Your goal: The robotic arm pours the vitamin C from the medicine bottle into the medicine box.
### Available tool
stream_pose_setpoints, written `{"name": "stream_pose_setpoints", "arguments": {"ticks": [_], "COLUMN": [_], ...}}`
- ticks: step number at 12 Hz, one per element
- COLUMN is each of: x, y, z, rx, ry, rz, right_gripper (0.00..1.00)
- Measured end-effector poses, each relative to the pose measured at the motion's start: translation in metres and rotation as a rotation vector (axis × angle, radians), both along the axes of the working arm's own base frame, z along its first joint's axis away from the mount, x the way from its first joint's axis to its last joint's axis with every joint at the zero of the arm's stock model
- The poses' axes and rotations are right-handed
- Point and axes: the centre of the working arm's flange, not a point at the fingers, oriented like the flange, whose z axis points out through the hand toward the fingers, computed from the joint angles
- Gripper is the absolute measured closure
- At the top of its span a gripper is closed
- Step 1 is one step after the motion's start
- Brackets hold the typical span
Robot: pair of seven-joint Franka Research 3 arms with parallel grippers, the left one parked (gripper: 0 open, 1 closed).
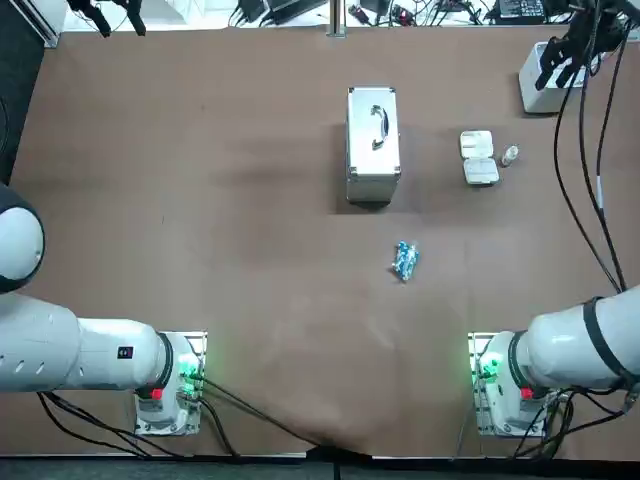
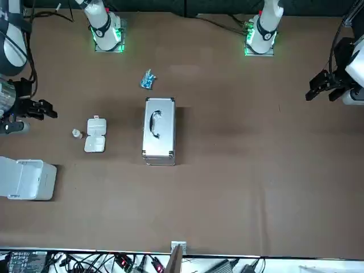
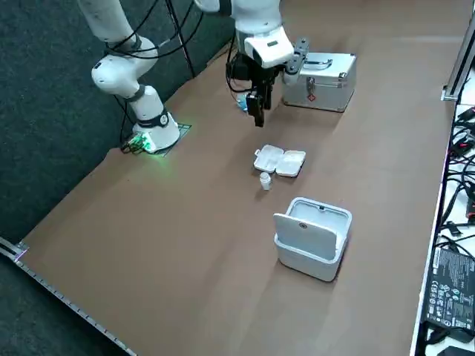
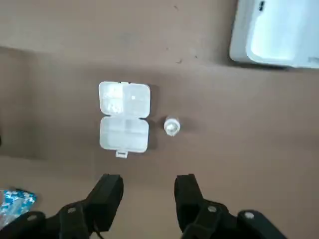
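Top view: a brown table (image 1: 200,200) fills the picture, with tangled cables (image 1: 300,10) along its far edge and 2 green-lit arm bases (image 1: 497,378) at its near edge. The open white medicine box (image 1: 479,158) lies in the far right part, and the small white medicine bottle (image 1: 511,155) stands just beside it on its right, not touching. A silver metal case (image 1: 373,145) with a top handle lies left of the box, a blue packet (image 1: 404,261) lies nearer the bases, and a white bin (image 1: 540,88) sits by the far right corner. The right gripper (image 1: 565,62) shows near that bin, its spread unclear here. Front view: the bin's raised lid shows, and more cables run below the table's edge. Right side view: dark carpet borders the table, and the gripper hangs well above the surface, clear of everything. Right wrist view: the claw has 2 black fingers (image 4: 107,191) spread apart with nothing between them, and the box's 2 hinged halves and the bottle's round cap lie on the table beyond.
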Motion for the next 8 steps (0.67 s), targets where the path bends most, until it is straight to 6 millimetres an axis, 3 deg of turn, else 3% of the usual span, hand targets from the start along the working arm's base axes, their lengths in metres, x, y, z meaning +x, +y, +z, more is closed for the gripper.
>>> {"name": "stream_pose_setpoints", "arguments": {"ticks": [4,8], "x": [0.001,-0.006], "y": [0.018,0.020], "z": [0.057,0.103], "rx": [-0.021,-0.010], "ry": [0.016,-0.059], "rz": [-0.045,-0.051], "right_gripper": [0.33,0.33]}}
